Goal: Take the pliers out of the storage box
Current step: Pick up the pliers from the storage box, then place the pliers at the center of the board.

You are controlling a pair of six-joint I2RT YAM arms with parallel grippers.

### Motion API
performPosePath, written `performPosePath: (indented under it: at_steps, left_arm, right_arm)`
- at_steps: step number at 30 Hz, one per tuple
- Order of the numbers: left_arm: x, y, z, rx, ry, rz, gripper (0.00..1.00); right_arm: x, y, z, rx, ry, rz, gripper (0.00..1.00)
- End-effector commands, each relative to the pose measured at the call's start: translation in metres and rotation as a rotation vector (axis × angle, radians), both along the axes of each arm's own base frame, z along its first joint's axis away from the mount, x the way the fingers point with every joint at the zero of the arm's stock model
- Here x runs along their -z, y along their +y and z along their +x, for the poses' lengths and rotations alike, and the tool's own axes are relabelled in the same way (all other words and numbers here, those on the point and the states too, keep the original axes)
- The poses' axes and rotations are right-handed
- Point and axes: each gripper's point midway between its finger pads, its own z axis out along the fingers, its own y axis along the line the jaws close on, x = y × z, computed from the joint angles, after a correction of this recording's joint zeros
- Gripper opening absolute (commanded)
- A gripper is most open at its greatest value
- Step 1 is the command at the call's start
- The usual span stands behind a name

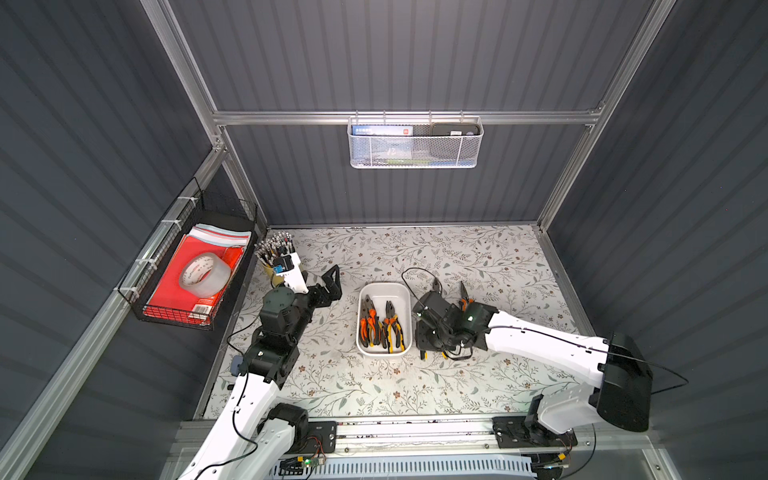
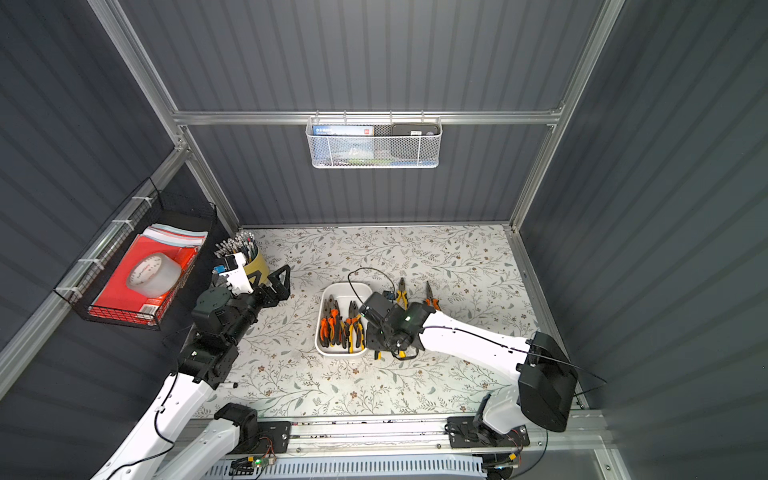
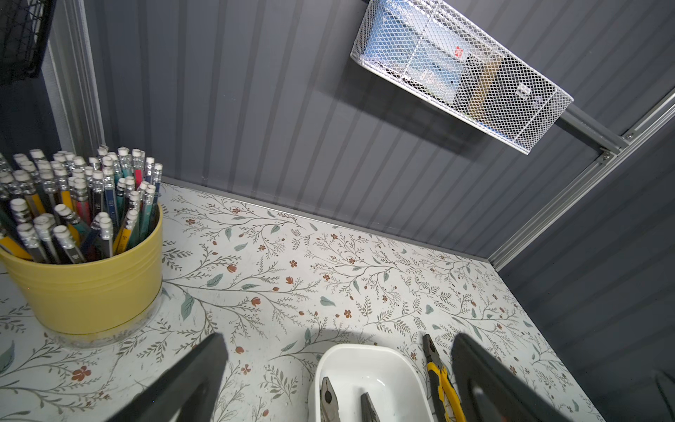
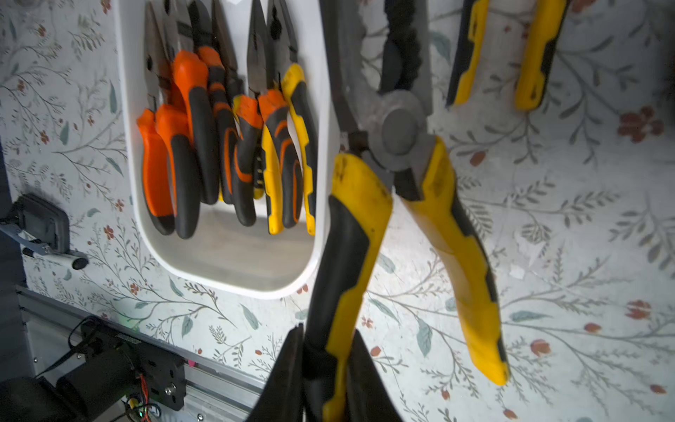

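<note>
Part-way through, by the look of it: a cluster of pliers (image 1: 380, 328), orange-and-black and yellow-and-black in the handle, is seen lying in the storage box (image 1: 390, 291), packed toward its near end. A yellow-handled pair (image 1: 436, 286) and an orange long-nosed pair (image 1: 464, 296) are already laid out on the floral tabletop (image 1: 478, 257), just beside the box on the right arm's side. And a third is on its way out: a yellow-and-black pair (image 4: 398, 135) is gripped by the right gripper (image 4: 325, 369), whose fingers are pinched narrow on the tail of one handle only. The other handle is left splayed and free, and the dark nose is pointed away from the fingers. In the right wrist view this held pair is seen along the outside of the box's long wall, its nose crossing the rim line; whether it is touching the table cannot be told. The left gripper (image 1: 334, 286) is held wide apart with nothing in it, well clear of the box and near the yellow pencil cup (image 3: 91, 285). What is left, it is judged: the held pair to be set down, then several more to be fetched from the box.
</note>
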Motion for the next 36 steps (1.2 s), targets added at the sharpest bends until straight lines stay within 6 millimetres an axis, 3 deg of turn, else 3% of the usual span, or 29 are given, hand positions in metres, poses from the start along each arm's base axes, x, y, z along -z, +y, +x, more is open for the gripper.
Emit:
performPosePath:
  at_steps: [1, 5, 13, 17, 21, 24, 30, 31, 36]
  left_arm:
    - [-0.007, 0.000, -0.002, 0.001, -0.030, -0.010, 0.99]
    - [-0.006, 0.000, -0.002, 0.000, -0.028, -0.009, 0.99]
    - [-0.004, 0.000, -0.001, -0.002, -0.020, -0.009, 0.99]
    - [-0.005, 0.001, -0.001, -0.003, -0.023, -0.008, 0.99]
    - [-0.004, 0.000, -0.001, -0.001, -0.022, -0.008, 0.99]
    - [-0.005, 0.001, -0.001, -0.003, -0.022, -0.008, 0.99]
    - [-0.004, 0.001, -0.001, -0.003, -0.021, -0.009, 0.99]
    - [-0.005, 0.001, -0.001, -0.003, -0.024, -0.009, 0.99]
    - [-0.004, 0.000, 0.000, -0.002, -0.021, -0.007, 0.99]
  right_arm:
    - [-0.004, 0.004, -0.007, 0.060, -0.003, 0.081, 0.00]
    - [0.021, -0.009, -0.020, 0.081, 0.048, 0.055, 0.00]
    - [0.069, -0.028, -0.025, 0.079, 0.098, -0.102, 0.00]
    - [0.087, -0.035, -0.026, 0.050, 0.125, -0.208, 0.15]
    - [0.091, -0.037, -0.026, 0.013, 0.141, -0.276, 0.39]
    - [0.084, -0.034, -0.025, -0.021, 0.140, -0.290, 0.63]
    - [0.057, -0.043, -0.019, -0.032, 0.096, -0.345, 0.89]
    - [0.054, -0.046, -0.019, -0.034, 0.090, -0.357, 0.97]
    - [0.060, -0.061, -0.026, -0.054, 0.105, -0.402, 0.99]
